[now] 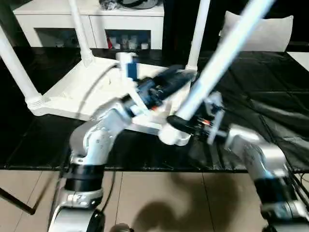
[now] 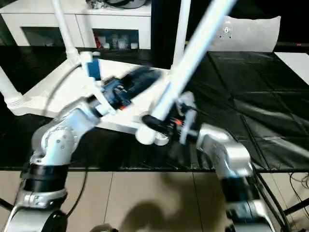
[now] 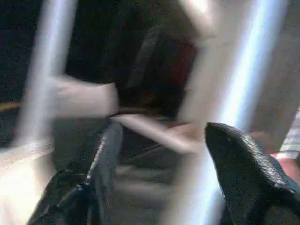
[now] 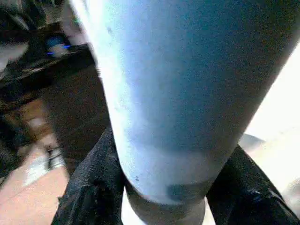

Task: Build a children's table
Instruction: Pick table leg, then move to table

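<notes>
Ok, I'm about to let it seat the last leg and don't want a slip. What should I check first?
1. Right gripper clamped on the fourth leg: ok.
2. Left gripper open and off that leg: ok.
3. Three legs already standing in the upturned tabletop: ok.
4. Leg upright over its corner socket: not ok, it leans.
5. Leg end inside the socket: cannot tell.
</notes>
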